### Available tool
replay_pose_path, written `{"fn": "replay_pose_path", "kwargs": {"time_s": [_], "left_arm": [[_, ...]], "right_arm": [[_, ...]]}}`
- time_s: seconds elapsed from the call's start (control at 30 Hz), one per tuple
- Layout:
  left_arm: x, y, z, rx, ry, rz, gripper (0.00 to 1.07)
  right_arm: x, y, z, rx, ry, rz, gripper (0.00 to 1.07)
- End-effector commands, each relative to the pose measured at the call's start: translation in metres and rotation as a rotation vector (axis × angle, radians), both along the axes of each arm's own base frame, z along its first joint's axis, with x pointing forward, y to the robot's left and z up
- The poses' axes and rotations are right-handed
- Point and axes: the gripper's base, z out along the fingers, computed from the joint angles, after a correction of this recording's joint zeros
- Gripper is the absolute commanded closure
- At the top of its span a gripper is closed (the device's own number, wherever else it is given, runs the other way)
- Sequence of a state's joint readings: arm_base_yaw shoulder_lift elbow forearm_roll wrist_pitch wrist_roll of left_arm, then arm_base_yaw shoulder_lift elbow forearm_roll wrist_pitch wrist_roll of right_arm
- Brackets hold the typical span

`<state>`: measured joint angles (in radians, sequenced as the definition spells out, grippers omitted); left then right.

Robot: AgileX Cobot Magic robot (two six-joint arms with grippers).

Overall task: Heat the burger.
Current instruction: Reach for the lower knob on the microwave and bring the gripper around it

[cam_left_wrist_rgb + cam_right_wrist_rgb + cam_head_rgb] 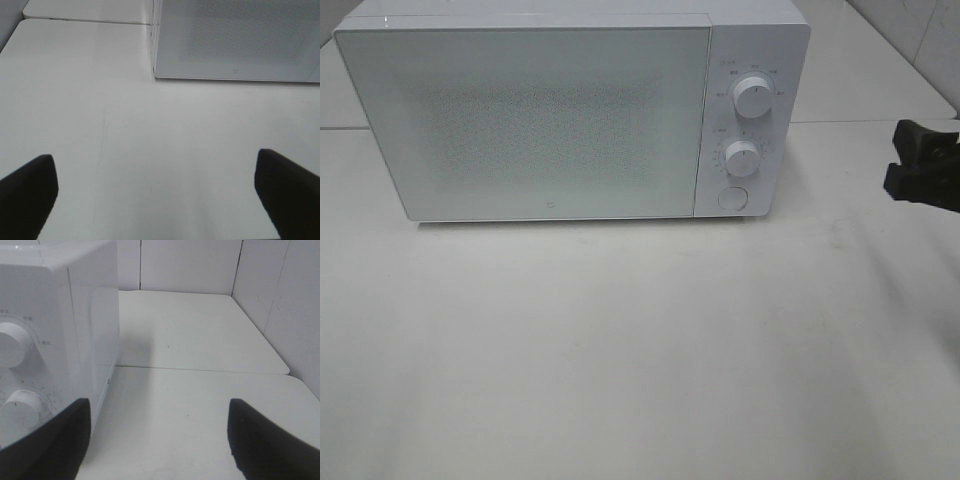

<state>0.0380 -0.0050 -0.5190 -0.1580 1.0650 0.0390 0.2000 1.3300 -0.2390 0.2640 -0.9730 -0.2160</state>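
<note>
Exterior high view has the white microwave (pixel 550 115) at 12 o'clock, door shut; burger nowhere in sight, maybe inside; right gripper (pixel 910 160) at 3 o'clock and left gripper (pixel 155 195) both wide open, empty; next likely needs a knob (pixel 743 157) turned.

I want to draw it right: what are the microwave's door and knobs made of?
The microwave door looks like glossy white glass or plastic: a fine dotted mesh shows through it. The knobs look like smooth white plastic, probably; no metal shine.
</note>
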Motion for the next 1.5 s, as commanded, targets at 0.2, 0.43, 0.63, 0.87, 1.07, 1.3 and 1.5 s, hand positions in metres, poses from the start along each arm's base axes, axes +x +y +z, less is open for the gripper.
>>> {"fn": "replay_pose_path", "kwargs": {"time_s": [0.2,0.43,0.63,0.87,1.07,1.3,1.5], "left_arm": [[-0.004,-0.001,-0.001,-0.011,-0.02,-0.001,0.06],[-0.004,-0.001,-0.001,-0.011,-0.02,-0.001,0.06],[-0.004,-0.001,-0.001,-0.011,-0.02,-0.001,0.06],[-0.004,-0.001,-0.001,-0.011,-0.02,-0.001,0.06],[-0.004,-0.001,-0.001,-0.011,-0.02,-0.001,0.06],[-0.004,-0.001,-0.001,-0.011,-0.019,-0.001,0.06],[-0.004,-0.001,-0.001,-0.011,-0.019,-0.001,0.06]], "right_arm": [[0.003,0.029,-0.013,-0.012,-0.065,-0.002,0.32],[-0.004,0.055,-0.024,-0.003,-0.08,-0.045,0.32],[-0.004,0.073,-0.027,-0.034,-0.08,-0.054,0.32],[0.009,0.099,-0.027,-0.024,-0.101,-0.066,0.32],[0.018,0.108,-0.029,-0.016,-0.104,-0.064,0.32],[0.032,0.12,-0.034,-0.018,-0.109,-0.068,0.32],[0.043,0.13,-0.038,-0.007,-0.11,-0.071,0.32]]}}
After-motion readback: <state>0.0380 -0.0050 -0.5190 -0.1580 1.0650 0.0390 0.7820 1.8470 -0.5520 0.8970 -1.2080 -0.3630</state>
